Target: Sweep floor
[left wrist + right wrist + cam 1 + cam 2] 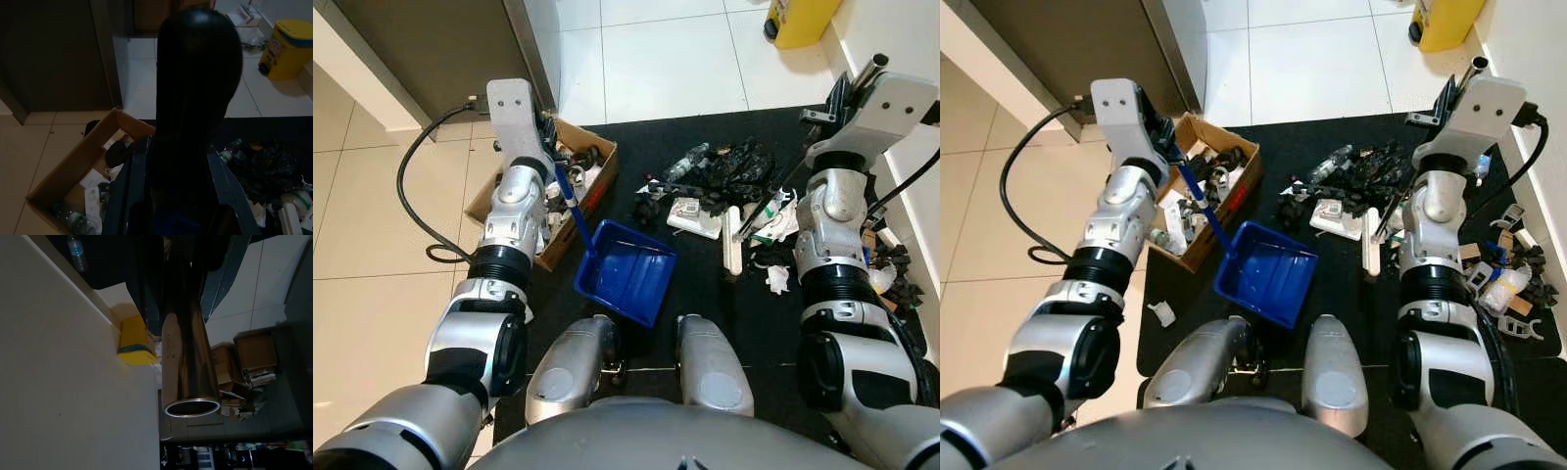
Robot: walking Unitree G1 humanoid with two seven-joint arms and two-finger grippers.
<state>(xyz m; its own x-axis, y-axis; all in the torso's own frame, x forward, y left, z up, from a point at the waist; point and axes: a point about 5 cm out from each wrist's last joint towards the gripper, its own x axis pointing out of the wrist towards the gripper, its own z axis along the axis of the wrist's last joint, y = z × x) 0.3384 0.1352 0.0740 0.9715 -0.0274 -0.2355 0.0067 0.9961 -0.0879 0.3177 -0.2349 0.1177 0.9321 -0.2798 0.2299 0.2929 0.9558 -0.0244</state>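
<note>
a unitree g1 stands on a black mat [705,294] with a blue dustpan [626,271] flat at the centre of the head view, its long blue handle [574,211] rising toward eleven o'clock into the left gripper [1163,132], whose fingers appear closed around it. the right gripper [842,98] at two o'clock is clamped on a broom's metal tube [188,357]; the shaft [773,196] slants down to a pale broom head [733,240] lying just right of centre. a litter pile [724,171] of dark scraps, a plastic bottle [685,164] and white wrappers lies at one o'clock, well short of the pan. a cardboard box [602,157] of rubbish sits at ten o'clock, a yellow bin [800,18] at the top edge. the litter looks light and loose, likely to scatter under a hard stroke; the smooth tube may slip unless held firmly lower down.
</note>
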